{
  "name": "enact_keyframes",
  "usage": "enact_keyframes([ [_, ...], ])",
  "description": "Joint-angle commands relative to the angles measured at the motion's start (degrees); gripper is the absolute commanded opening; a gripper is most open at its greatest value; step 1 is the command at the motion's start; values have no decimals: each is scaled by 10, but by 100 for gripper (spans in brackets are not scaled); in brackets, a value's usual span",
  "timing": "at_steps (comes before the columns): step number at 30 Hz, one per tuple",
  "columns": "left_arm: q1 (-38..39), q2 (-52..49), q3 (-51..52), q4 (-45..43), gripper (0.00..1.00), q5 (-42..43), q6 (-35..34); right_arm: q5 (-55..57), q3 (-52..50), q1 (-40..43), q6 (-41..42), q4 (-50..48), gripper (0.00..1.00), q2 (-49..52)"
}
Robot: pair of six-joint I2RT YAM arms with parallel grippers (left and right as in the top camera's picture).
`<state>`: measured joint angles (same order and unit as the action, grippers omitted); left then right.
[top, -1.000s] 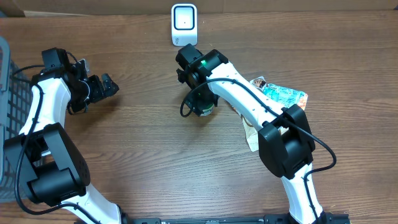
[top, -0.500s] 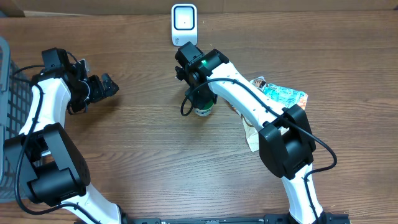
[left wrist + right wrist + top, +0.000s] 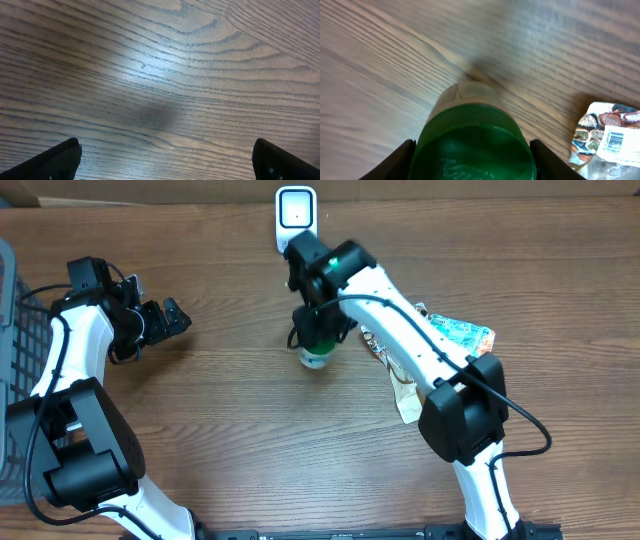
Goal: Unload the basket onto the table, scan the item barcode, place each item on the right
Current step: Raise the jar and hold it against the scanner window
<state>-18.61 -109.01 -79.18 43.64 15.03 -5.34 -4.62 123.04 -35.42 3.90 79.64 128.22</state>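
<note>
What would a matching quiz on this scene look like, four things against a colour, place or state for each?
Things:
1. bottle cap
2. scanner
3. left gripper
4. basket

Descriptions:
a. open, holding nothing
b. at the left edge of the overhead view
c. green, held in the right gripper
d. white, at the far side of the table

Pairs: 1-c, 2-d, 3-a, 4-b.
</note>
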Motion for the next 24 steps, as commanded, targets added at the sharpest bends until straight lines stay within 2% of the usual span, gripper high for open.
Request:
enact_keyframes([
  [1,3,-4,-12,-1,100,9,16,-102,73,27,24,17,20,-34],
  [5,3,-4,-12,-1,100,9,16,-187,135,66,60,37,21,-50],
  [8,3,-4,-12,-1,99,9,16,-299,161,104,55,33,20,-63],
  [13,3,-4,-12,-1,100,9,15,-536,169,167,-29,12,20,-75],
  [17,3,-4,-12,-1,100,9,15,-669,169,209,-86,10,20,-76],
  [19,3,-4,-12,-1,100,9,16,-702,169,223,-101,10,20,-76],
  [24,3,-4,-12,-1,99,9,16,-704,169,233,-106,8,20,-76],
])
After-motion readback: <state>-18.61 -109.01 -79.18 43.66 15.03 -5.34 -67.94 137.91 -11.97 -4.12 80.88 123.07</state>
